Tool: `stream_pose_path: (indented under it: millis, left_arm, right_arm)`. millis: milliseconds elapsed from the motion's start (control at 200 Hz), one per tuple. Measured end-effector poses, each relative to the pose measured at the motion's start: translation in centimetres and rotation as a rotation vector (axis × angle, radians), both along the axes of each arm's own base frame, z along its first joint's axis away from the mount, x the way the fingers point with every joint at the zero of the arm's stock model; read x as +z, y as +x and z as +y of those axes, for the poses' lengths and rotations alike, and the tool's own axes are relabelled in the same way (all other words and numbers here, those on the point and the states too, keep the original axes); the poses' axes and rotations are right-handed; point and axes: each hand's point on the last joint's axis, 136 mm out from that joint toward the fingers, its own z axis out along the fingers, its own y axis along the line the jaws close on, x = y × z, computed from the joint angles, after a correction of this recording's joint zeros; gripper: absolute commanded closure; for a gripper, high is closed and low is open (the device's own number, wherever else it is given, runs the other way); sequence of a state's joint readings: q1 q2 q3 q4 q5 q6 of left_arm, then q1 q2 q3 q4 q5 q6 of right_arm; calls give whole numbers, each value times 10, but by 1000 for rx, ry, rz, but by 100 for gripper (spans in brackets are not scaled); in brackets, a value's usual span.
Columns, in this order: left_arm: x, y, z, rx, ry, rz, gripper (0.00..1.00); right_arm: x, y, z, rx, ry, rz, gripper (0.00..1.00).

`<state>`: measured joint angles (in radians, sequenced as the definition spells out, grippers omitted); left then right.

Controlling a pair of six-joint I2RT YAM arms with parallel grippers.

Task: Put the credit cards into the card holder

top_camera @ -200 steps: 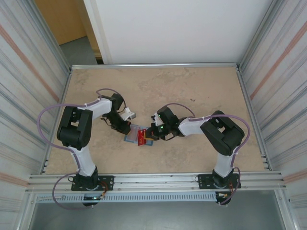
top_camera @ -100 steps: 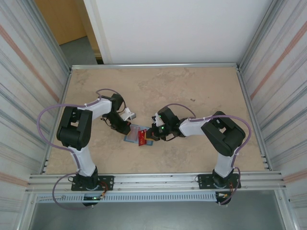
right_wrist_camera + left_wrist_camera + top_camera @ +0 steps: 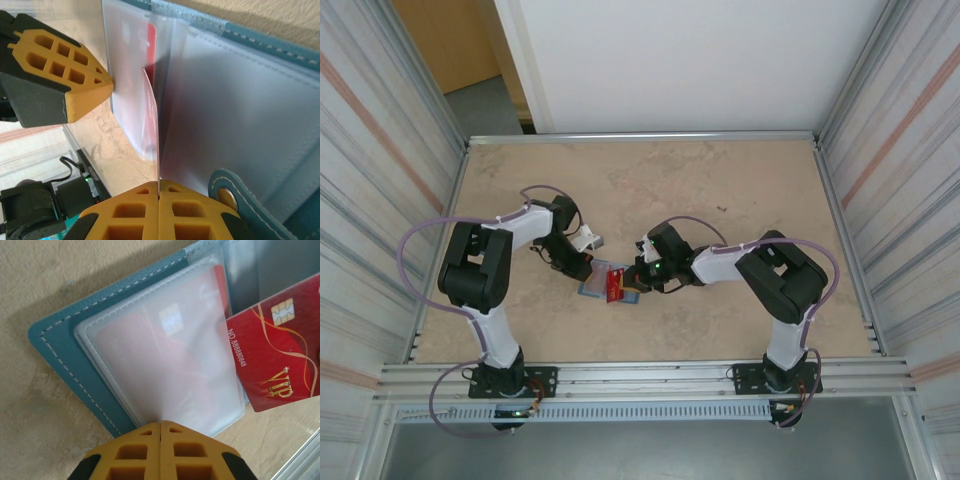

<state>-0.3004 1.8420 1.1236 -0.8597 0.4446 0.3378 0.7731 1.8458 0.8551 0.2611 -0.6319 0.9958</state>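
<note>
Held the glossy red rectangular credit card point(image 3: 280, 350) over the open teal-blue folding card holder point(image 3: 65, 360). Pinching it edge-on with the right gripper point(image 3: 159, 187), fully closed; steadying the holder's clear plastic sleeve point(image 3: 165, 375) with the left gripper point(image 3: 161, 426), also closed. Looks close to insertion.

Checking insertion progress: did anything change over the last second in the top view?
The right gripper stayed in place, holding the red card over the card holder. Nothing was grasped or released. The left gripper stays clamped on the holder's clear sleeve, and the holder has not moved.
</note>
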Motion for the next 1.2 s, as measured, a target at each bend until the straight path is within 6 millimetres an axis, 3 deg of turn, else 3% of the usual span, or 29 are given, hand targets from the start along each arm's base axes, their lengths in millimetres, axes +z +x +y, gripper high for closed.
stream_pose_path:
  millis: [541, 1203]
  left_arm:
    - [0, 0, 0, -2, -3, 0, 100]
    - [0, 0, 0, -2, -3, 0, 100]
  right_arm:
    - [0, 17, 4, -97, 3, -17, 100]
    - [-8, 16, 4, -158, -6, -23, 100]
